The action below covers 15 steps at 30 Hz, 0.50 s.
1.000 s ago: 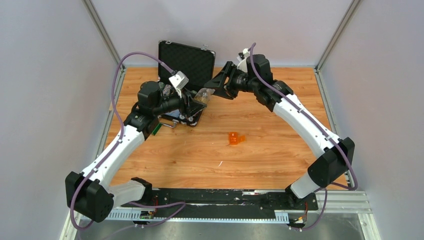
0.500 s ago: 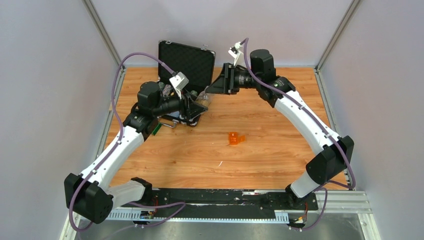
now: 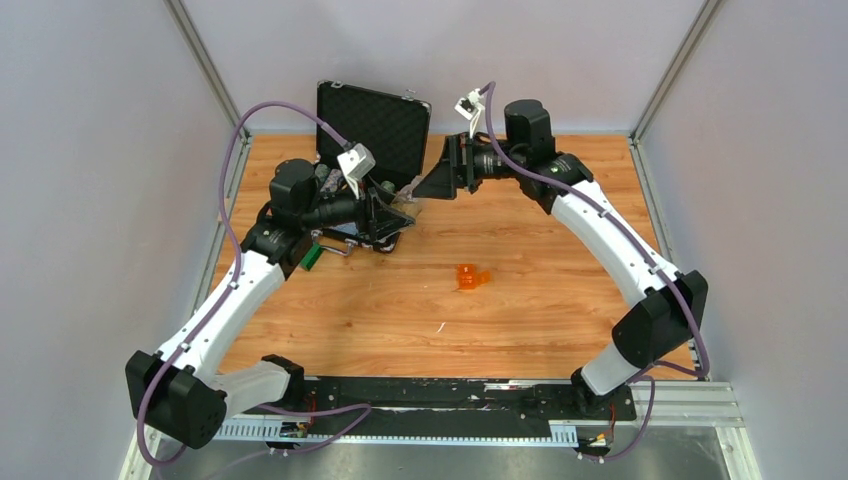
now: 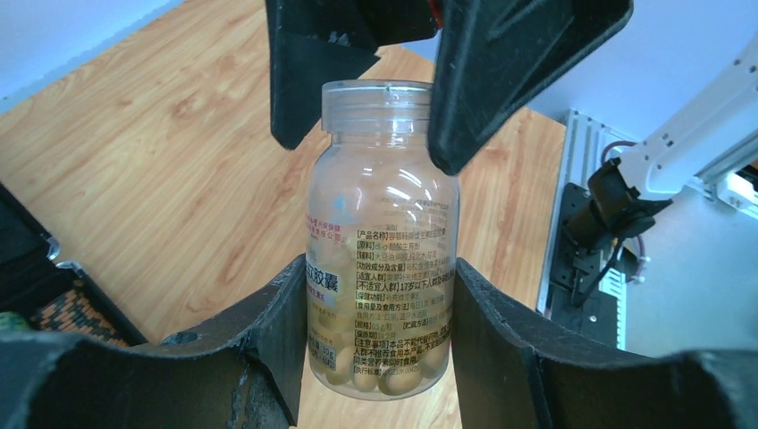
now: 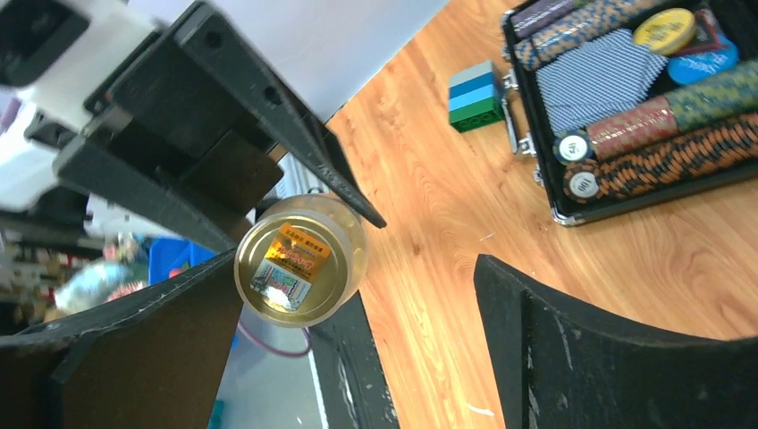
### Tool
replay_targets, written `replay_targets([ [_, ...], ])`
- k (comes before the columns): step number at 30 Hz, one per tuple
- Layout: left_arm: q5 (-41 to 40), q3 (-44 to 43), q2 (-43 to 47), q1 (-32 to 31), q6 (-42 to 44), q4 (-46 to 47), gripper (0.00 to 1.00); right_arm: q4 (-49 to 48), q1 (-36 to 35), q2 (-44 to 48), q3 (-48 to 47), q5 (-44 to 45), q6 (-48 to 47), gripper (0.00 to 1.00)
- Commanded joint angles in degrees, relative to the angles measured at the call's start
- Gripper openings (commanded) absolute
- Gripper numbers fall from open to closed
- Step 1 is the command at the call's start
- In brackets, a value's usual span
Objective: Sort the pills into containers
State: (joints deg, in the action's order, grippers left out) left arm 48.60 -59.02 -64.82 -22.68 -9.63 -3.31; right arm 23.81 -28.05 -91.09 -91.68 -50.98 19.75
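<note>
Since the earlier frame the right gripper (image 3: 432,183) has drawn back a little and its jaws have sprung wide apart, flanking the top of the pill bottle (image 4: 380,223). The left gripper (image 4: 377,277) is clamped on the bottle's lower body, just in front of the black case (image 3: 375,118). The orange containers (image 3: 472,277) sit well apart from the case on the wood-grain table (image 3: 540,235), within plain grey walls (image 3: 90,200).

Robot lab test cell. Wooden table (image 3: 540,310) boxed by plain grey walls (image 3: 90,200) on metal frame posts (image 3: 207,60); white left arm (image 3: 226,306), right arm (image 3: 610,240) bolted to black rail (image 3: 450,391) at table's near edge; purple cables (image 3: 284,105) strung along arms.
</note>
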Motion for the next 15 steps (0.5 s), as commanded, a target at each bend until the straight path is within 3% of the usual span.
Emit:
replay_targets([
  [1, -3.5, -2.2, 1.2, 0.2, 3.7, -0.3, 0.00, -1.8, -1.1, 2.8, -1.6, 12.6, 14.6, 1.00],
  [5, -6.0, -2.3, 0.7, 0.2, 6.0, -1.1, 0.00, -5.0, -5.1, 4.5, 0.2, 20.1, 22.8, 0.98],
  [9, -6.9, -2.4, 0.3, 0.2, 6.9, -1.7, 0.00, -2.9, -6.8, 2.5, -2.2, 22.6, 27.3, 0.82],
  [15, -8.0, -2.2, 0.5, 0.2, 6.6, -1.7, 0.00, 3.8, -8.5, 0.3, -6.9, 23.5, 26.4, 0.63],
])
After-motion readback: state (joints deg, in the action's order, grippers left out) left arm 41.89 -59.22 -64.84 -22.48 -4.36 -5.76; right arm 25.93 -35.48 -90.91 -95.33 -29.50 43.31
